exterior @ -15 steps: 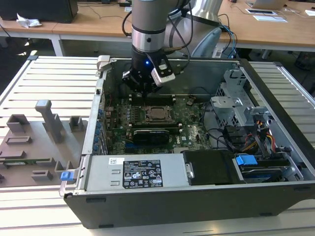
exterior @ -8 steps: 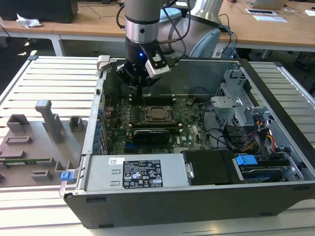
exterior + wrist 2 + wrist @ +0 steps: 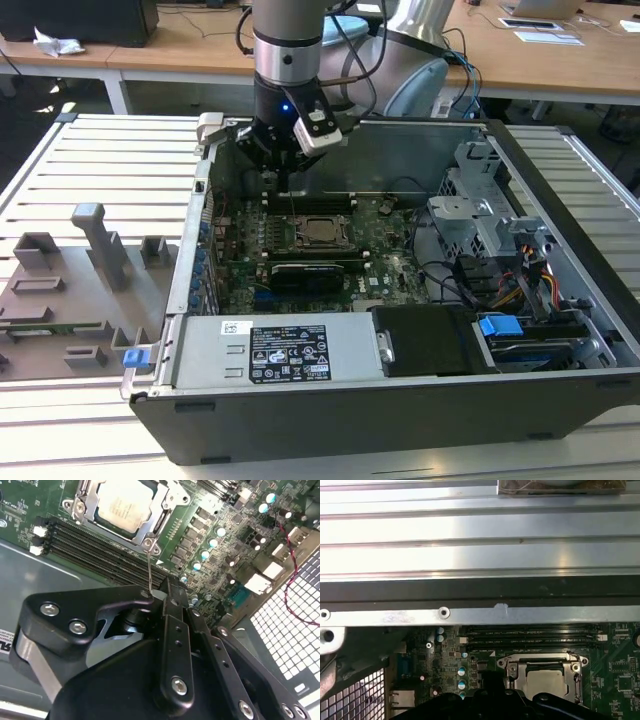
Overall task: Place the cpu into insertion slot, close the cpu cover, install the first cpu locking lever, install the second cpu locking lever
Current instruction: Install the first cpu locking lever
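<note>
Presently noted cpu (image 3: pixel 122 505) lying flat in insertion slot (image 3: pixel 157 525), silver top face up, with cpu cover (image 3: pixel 165 502) apparently folded down over its edges. Judged light, stiff and fragile: smooth metal top likely slippery, underside best left untouched. If handled, take by two opposite thin edges and keep level. Saw dark print on top face; not transcribed. Found locking lever (image 3: pixel 149 567), a thin wire rod, rising from the slot corner beside the memory slots (image 3: pixel 100 545) straight into gripper (image 3: pixel 152 597). Read the pincer as closed together on the rod's upper end. Judged rod springy and slim, apt to twist or slip out if pinched off-centre; hold near the free end, where leverage is greatest. Logged green motherboard (image 3: pixel 220 530) around the slot, with rows of round pale-topped capacitors and, further out, a perforated metal wall crossed by a red wire. Placed gripper, in exterior view, low inside open computer case (image 3: pixel 400 410), just above the slot area. Marked black label (image 3: pixel 290 352) on the silver box at the case front, carrying dense print and symbols; not transcribed. Recorded case resting on grey slatted table (image 3: pixel 100 150), with grey fixtures at the exterior view's left.
</note>
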You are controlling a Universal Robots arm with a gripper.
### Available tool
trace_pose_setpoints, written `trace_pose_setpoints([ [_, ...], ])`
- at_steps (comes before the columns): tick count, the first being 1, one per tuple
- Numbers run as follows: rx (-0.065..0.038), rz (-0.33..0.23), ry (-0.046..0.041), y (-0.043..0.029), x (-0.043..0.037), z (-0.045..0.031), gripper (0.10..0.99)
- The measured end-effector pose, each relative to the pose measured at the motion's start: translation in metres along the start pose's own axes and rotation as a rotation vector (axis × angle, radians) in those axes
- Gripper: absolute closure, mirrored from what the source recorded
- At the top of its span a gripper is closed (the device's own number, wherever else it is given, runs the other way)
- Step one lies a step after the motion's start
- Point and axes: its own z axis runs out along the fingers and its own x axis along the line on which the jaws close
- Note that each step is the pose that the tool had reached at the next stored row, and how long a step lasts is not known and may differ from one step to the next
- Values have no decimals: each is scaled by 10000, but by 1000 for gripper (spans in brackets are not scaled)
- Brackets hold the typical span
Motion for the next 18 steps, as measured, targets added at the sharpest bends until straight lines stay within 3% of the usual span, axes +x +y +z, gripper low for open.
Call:
trace_pose_setpoints([
  [13, 1, 1, 49, 9, -154, -2, 980],
  [18, 4, 1, 100, 12, -309, -6, 980],
])
